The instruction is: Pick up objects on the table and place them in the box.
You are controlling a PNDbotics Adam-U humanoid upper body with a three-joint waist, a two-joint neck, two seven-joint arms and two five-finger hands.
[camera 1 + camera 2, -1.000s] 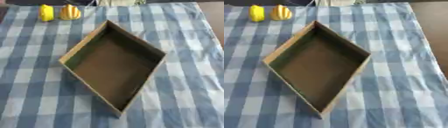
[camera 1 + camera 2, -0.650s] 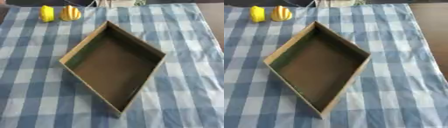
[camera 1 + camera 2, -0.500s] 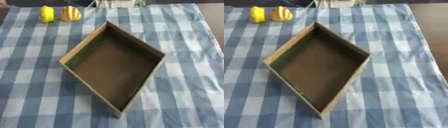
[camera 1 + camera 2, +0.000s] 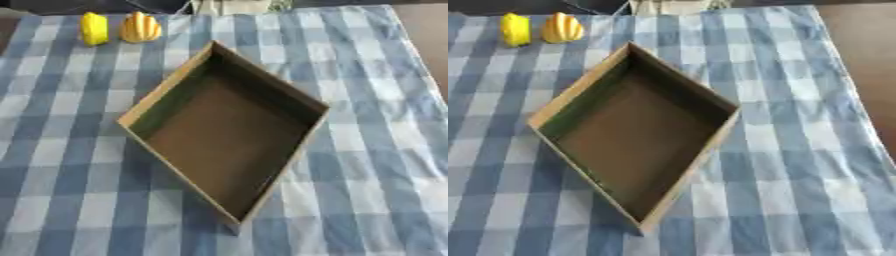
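Observation:
An open cardboard box lies askew in the middle of the blue-and-white checked cloth, its brown inside bare. At the far left of the table sit two small things side by side: a yellow one and a ribbed yellow-orange one. Neither of my hands shows in either eye view.
Pale items stand at the table's far edge, behind the box. The bare brown tabletop shows past the cloth's right edge. The checked cloth spreads out on all sides of the box.

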